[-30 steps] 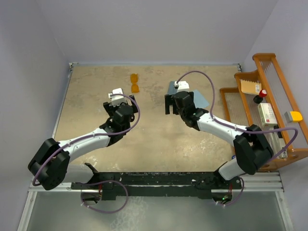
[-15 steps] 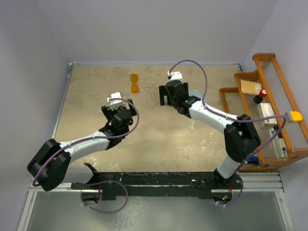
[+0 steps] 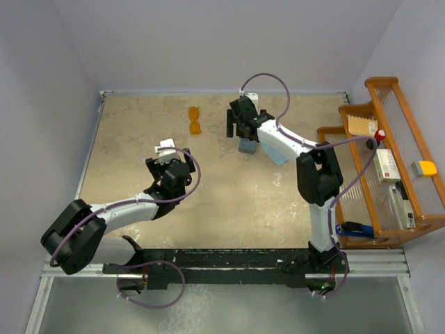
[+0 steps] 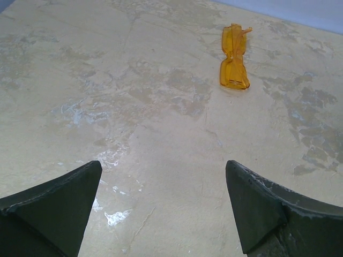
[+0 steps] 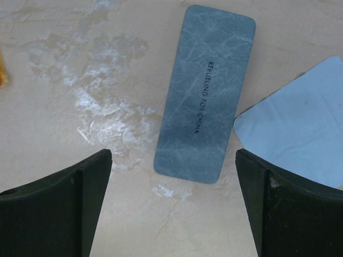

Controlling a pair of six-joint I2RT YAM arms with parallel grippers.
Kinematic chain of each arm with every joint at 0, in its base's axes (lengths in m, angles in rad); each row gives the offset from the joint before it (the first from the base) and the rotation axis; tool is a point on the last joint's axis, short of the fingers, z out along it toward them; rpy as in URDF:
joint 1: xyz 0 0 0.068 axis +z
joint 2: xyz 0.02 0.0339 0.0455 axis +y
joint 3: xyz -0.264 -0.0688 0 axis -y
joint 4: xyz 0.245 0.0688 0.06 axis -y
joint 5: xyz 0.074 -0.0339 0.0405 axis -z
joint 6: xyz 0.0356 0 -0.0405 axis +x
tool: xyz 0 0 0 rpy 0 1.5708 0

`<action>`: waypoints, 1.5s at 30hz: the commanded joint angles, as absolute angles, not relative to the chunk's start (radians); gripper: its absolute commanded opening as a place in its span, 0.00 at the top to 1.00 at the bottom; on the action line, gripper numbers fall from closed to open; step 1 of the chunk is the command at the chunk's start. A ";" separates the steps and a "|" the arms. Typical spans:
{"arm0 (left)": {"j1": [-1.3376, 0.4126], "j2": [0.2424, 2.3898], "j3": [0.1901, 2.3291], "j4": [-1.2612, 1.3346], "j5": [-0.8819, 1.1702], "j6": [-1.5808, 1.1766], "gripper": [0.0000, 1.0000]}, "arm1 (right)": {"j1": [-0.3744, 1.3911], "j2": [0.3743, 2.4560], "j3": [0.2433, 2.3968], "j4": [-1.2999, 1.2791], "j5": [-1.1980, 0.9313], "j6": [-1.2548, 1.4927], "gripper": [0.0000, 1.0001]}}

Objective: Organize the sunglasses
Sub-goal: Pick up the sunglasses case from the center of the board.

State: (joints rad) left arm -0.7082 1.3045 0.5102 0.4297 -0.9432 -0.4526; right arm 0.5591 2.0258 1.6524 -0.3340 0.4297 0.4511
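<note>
The small sunglasses with translucent orange lenses (image 3: 195, 120) are seen lying on the mottled beige tabletop (image 3: 139, 125), toward its far edge, touched by neither arm. The left gripper (image 4: 163, 171) is held with its 2 fingers spread wide and nothing between them. From it the glasses are found ahead and off to the right, well apart, their long axis running away from the gripper rather than across it. The right gripper (image 5: 174, 155) is likewise parted and empty, poised above the rectangular grey-blue case (image 5: 206, 91), with a pale blue cloth (image 5: 300, 128) just beside that. From overhead, the left gripper is judged slightly nearer the glasses, which lie to its right. Little wrist turn will likely be needed before the narrow width can be pinched.
</note>
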 commanded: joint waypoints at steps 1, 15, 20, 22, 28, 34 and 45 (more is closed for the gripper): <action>-0.709 1.305 0.501 0.501 -0.951 -0.466 0.05 | 0.518 2.069 1.773 -0.460 0.421 0.536 0.01; -0.710 1.306 0.492 0.508 -0.927 -0.482 0.05 | 0.456 2.246 1.961 -0.564 0.346 0.592 0.01; -0.710 1.308 0.491 0.510 -0.923 -0.482 0.05 | 0.453 2.270 1.968 -0.561 0.326 0.606 0.01; -0.710 1.307 0.491 0.508 -0.923 -0.482 0.05 | 0.451 2.280 1.974 -0.565 0.322 0.607 0.01; -0.710 1.306 0.491 0.511 -0.923 -0.481 0.05 | 0.449 2.314 1.981 -0.563 0.307 0.615 0.01; -0.709 1.306 0.489 0.511 -0.924 -0.481 0.05 | 0.446 2.342 1.991 -0.570 0.300 0.615 0.01; -0.709 1.311 0.491 0.517 -0.926 -0.480 0.05 | 0.445 2.360 1.985 -0.578 0.283 0.599 0.16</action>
